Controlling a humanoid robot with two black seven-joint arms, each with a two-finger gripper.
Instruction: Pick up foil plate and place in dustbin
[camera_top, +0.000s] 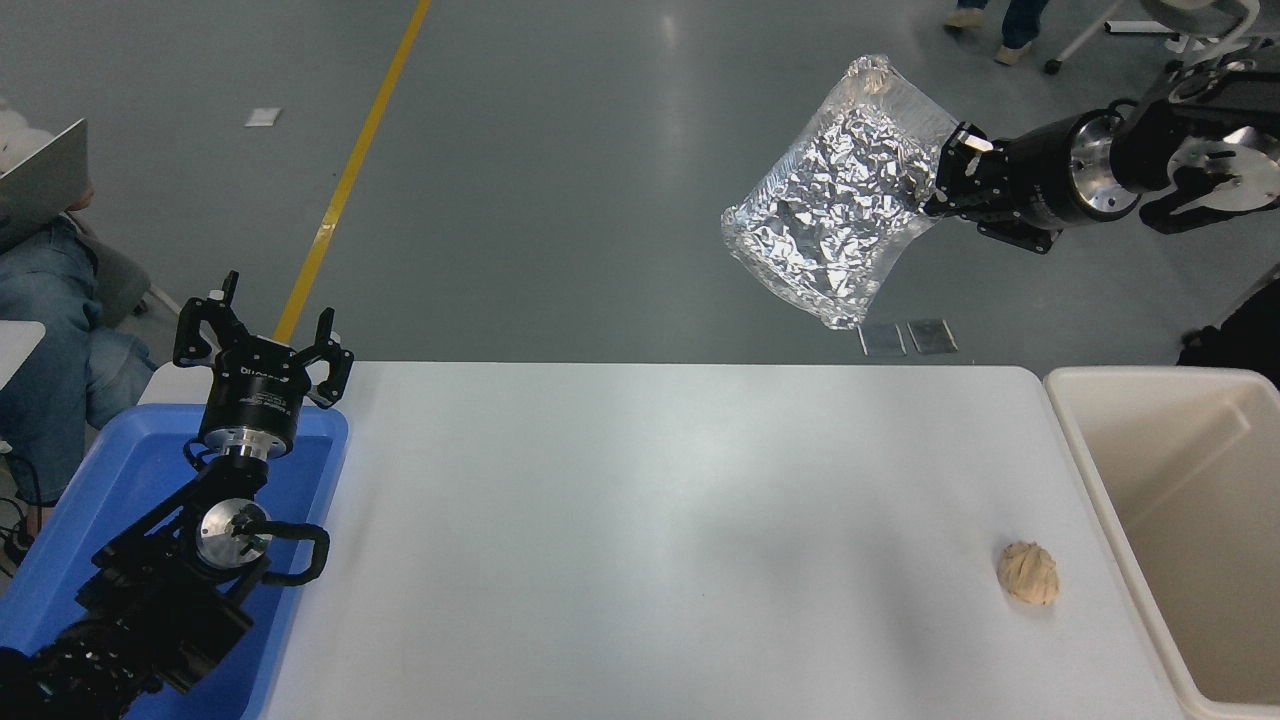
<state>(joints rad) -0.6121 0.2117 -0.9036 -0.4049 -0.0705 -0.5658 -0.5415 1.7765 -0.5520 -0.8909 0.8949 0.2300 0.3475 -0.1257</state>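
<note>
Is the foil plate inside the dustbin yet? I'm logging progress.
No, the foil plate hangs high in the right gripper, up and left of the dustbin.

A lab or workshop hall: polished grey floor (560, 180) with a painted yellow line (345, 180), white table (650, 520), wheeled chair legs (1120, 30).

The white table (650, 520) bears a small beige wrinkly ball (1028, 571) near its right edge, well below and a little right of the right gripper's (945, 172) jaws. A shallow blue plastic tray (95, 520) lies at the table's left end, directly beneath the left gripper's (262, 335) spread jaws.
</note>
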